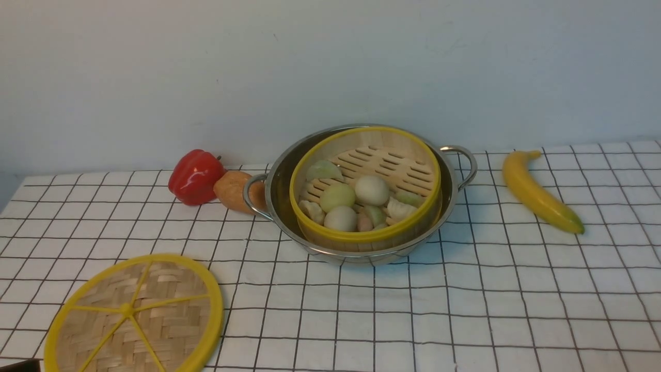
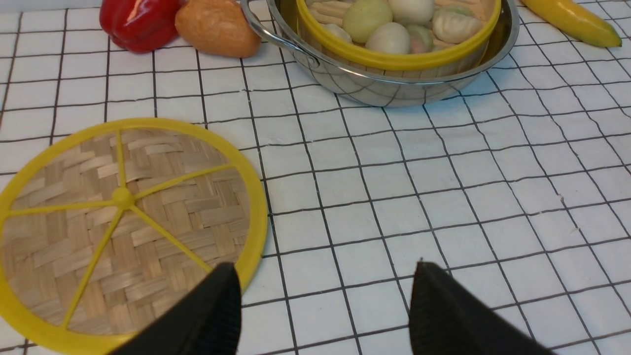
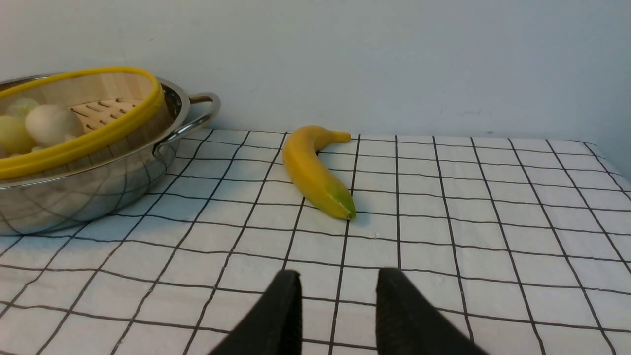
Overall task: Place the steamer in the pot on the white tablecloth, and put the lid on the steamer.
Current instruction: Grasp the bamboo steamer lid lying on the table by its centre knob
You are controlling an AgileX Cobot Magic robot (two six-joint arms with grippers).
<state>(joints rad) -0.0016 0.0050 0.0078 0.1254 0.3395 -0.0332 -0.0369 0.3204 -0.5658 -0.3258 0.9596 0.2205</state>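
Observation:
The steamer [image 1: 365, 186], a yellow-rimmed bamboo basket with pale buns and dumplings, sits slightly tilted inside the shiny pot [image 1: 289, 178] at the middle of the white tablecloth [image 1: 465, 299]. The lid [image 1: 135, 315], a flat woven disc with yellow spokes, lies on the cloth at the front left. In the left wrist view my left gripper [image 2: 324, 266] is open and empty above the cloth, one finger over the rim of the lid [image 2: 123, 227]. My right gripper [image 3: 339, 272] is open with only cloth between its fingers, short of the banana [image 3: 315, 172] and beside the pot [image 3: 88, 192].
A red pepper [image 1: 195, 176] and a brown pear-like fruit [image 1: 233, 191] lie against the pot's left handle. A banana [image 1: 539, 191] lies right of the pot. A pale wall stands close behind the table.

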